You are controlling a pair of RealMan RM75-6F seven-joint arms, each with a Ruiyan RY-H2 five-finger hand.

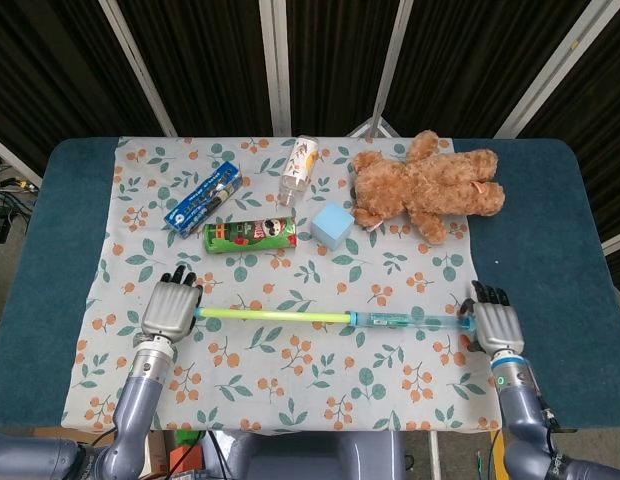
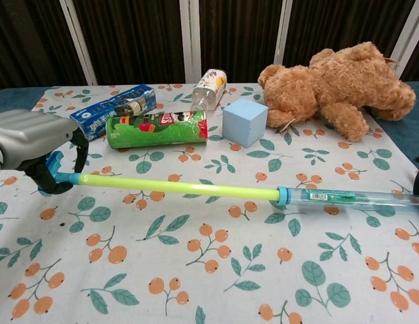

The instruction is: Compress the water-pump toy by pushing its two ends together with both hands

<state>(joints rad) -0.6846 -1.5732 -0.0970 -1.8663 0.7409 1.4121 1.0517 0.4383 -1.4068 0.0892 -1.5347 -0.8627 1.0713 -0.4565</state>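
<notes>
One pump toy [image 1: 330, 319] is held a little above the flowered cloth [image 1: 290, 390] toward the near edge of the table [image 1: 550, 230], running left to right. Its yellow-green rod [image 2: 176, 188] is drawn well out of the clear blue barrel [image 2: 351, 198].

The left robot hand [image 1: 171, 308] sits at the rod's end, fingers curled around the blue handle [image 2: 56, 169]; the chest view shows them wrapped about it. The right robot hand [image 1: 494, 324] is at the barrel's far tip, near the cloth's right edge, palm down and fingers extended forward. Whether it grips the tip or only touches it, I cannot tell.

Toward the far edge there are five other things, one of each: a blue carton [image 1: 203, 198], a green can [image 1: 250, 235] lying on its side, a small bottle [image 1: 299, 170] lying down, a pale blue cube [image 1: 333, 225] and a brown teddy bear [image 1: 425, 187].

A strip of bare cloth separates the toy from the can and cube. Between the toy and the near edge the cloth carries nothing. Bare blue tabletop shows beyond both side edges of the cloth.
</notes>
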